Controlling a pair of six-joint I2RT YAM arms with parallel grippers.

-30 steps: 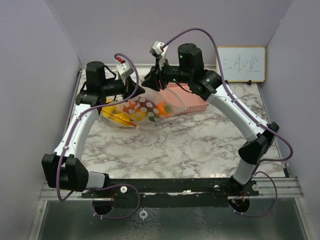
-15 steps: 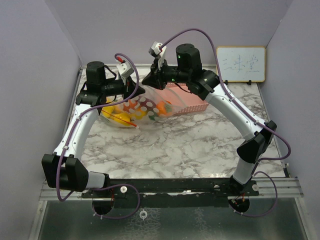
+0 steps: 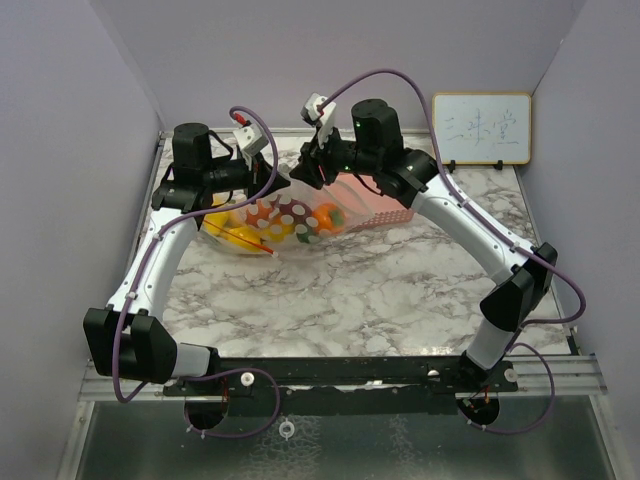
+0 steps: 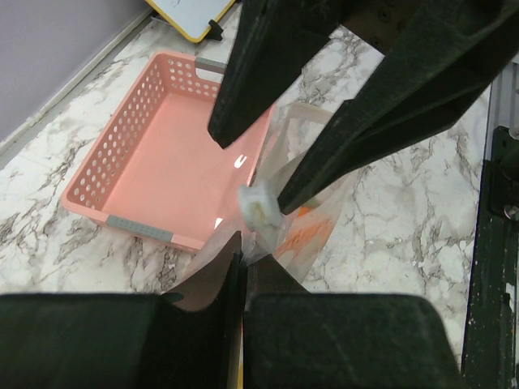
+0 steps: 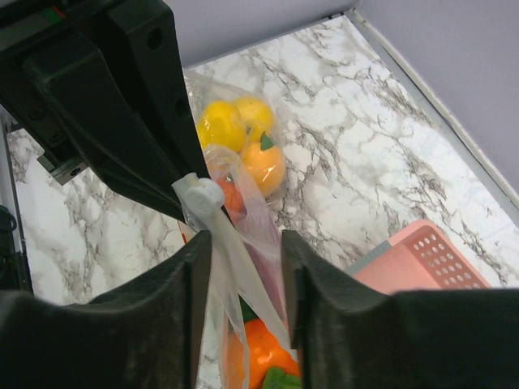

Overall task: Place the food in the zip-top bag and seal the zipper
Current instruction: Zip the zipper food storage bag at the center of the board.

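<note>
Zip-top bag (image 3: 286, 216), held up off the marble table (image 3: 380, 290) just left of the pink basket (image 4: 104, 166). In the top view its long axis runs sideways, away from the basket. One end is against the basket's near-left corner and the other sags farthest from it. The gathered upper edge points up toward the two tools.

Food (image 5: 224, 123): yellow fruits lie in a separate bag on the table, beyond the held one. Orange pieces with green tips lie in the held bag's end nearest the basket. The food in the held bag is seen through the dotted film, so single pieces are hard to name.

Left gripper (image 4: 244, 267): fingers pressed together, pinching the bag's upper edge on the side away from the basket.

Right gripper (image 5: 246, 251): fingers apart, straddling a fold of film that hangs loosely between them, on the side of the bag nearer the basket. A small white tab (image 5: 201, 194) sits on the bag's edge between the two tools.

The zipper cannot be traced with certainty: crumpled film and the black fingers cover the mouth. Whether the mouth is closed cannot be told.

Behind the basket, a whiteboard (image 3: 480, 128) leans on the back wall. The right wrist view cuts off all but a corner of the basket.
</note>
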